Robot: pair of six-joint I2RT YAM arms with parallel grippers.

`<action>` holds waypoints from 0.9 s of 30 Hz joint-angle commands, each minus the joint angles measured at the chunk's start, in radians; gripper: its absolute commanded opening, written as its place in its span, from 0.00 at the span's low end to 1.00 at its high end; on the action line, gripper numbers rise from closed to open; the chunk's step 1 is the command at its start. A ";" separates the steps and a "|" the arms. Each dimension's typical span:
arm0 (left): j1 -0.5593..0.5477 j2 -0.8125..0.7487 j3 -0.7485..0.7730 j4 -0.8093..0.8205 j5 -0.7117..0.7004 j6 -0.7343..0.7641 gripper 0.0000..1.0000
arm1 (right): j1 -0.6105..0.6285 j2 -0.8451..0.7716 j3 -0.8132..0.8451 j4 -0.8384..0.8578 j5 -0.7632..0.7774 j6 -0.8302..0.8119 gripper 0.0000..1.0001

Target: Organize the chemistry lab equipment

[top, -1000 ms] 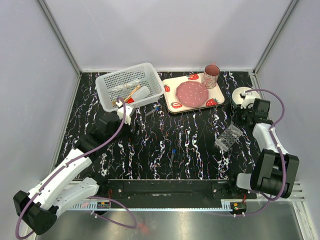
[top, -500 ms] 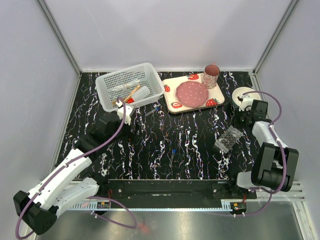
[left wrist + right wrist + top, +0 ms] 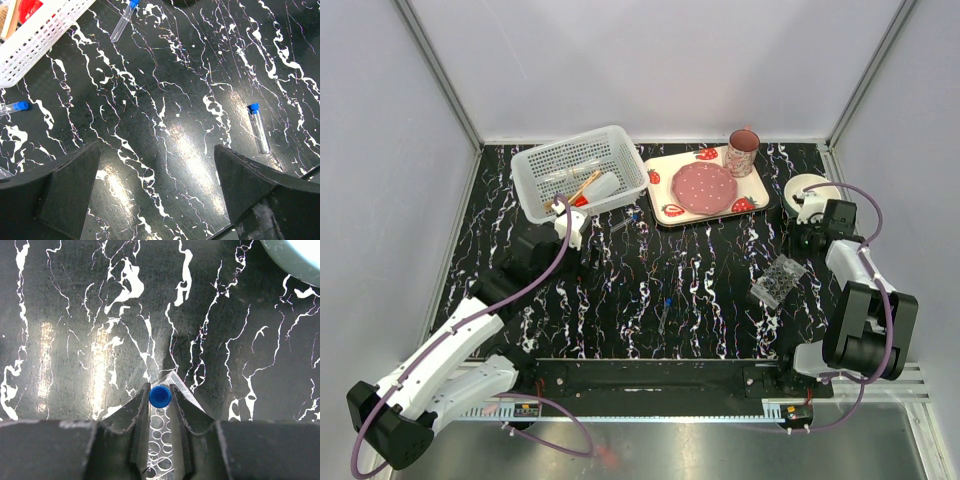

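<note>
My right gripper (image 3: 160, 396) is shut on a small blue-capped vial (image 3: 160, 396), held upright over a corner of the clear grid tube rack (image 3: 162, 440). From above, the rack (image 3: 777, 280) lies on the table just near of my right gripper (image 3: 808, 238). My left gripper (image 3: 157, 190) hangs open above bare tabletop with nothing between its fingers. Three blue-capped vials lie near it, one to the right (image 3: 260, 130), one at the far side (image 3: 124, 20) and one at the left (image 3: 15, 106). The white basket (image 3: 580, 172) holds a squeeze bottle (image 3: 602, 186) and a wooden-handled tool (image 3: 586, 184).
A strawberry-print tray (image 3: 665, 170) with a pink plate (image 3: 705, 188) and a mug (image 3: 743, 152) stands at the back. A round white bowl (image 3: 802, 184) sits just beyond my right wrist, and its rim (image 3: 295, 255) shows in the right wrist view. The basket corner (image 3: 40, 40) is to the left gripper's far left.
My right wrist has drawn back a little from over the white bowl, with the vial in its jaws. The rack lies slightly nearer. The left arm has not moved.
</note>
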 commanded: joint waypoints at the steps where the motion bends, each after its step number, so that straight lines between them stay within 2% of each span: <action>1: 0.001 0.000 -0.002 0.024 -0.001 0.013 0.99 | -0.015 -0.038 0.027 -0.042 -0.027 -0.039 0.27; 13: 0.001 -0.002 -0.003 0.024 0.028 0.013 0.99 | -0.036 -0.092 0.016 -0.052 -0.050 -0.065 0.28; 21: 0.001 0.000 -0.003 0.024 0.035 0.013 0.99 | -0.045 -0.158 0.019 -0.069 -0.096 -0.082 0.47; 27: 0.001 0.006 -0.003 0.027 0.043 0.013 0.99 | -0.045 -0.155 0.062 -0.091 -0.136 -0.083 0.48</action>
